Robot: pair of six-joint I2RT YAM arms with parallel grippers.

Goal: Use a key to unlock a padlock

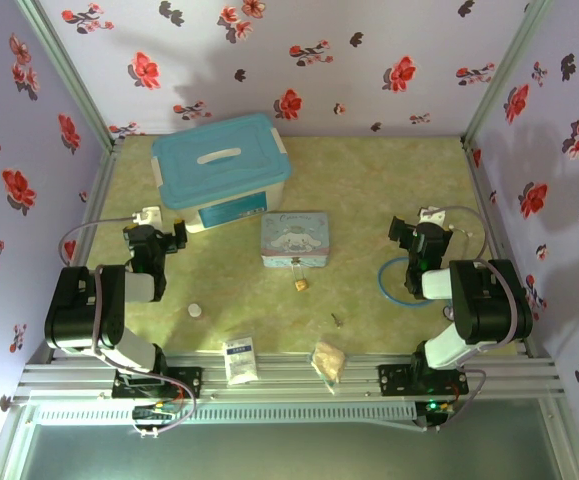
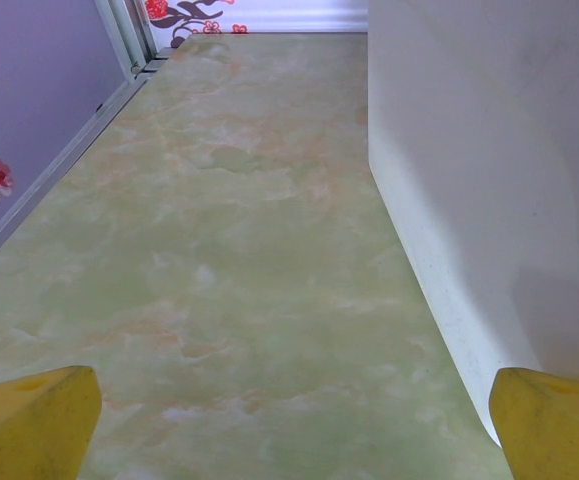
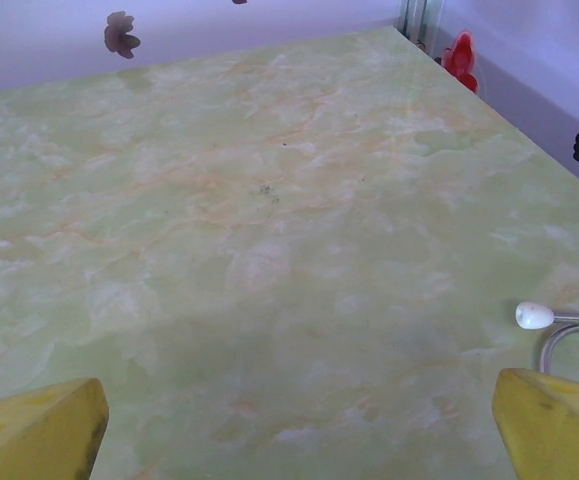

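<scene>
Honestly, nothing readable here. The cartoon tin [image 1: 295, 240] has a faint squiggle above the character and the white packet [image 1: 239, 360] has a blue printed patch (both way too small and blurry), so no actual words.

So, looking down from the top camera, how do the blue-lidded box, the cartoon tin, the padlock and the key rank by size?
Largest to smallest:
1. blue-lidded box
2. cartoon tin
3. padlock
4. key
The last two are both tiny, so that order is less sure.

padlock [image 1: 300, 284]: tiny, brass-yellow, lay just in front of the cartoon tin [image 1: 295, 240]
key [image 1: 336, 321]: slim, dark, lay nearer than the tin, to its right
</scene>
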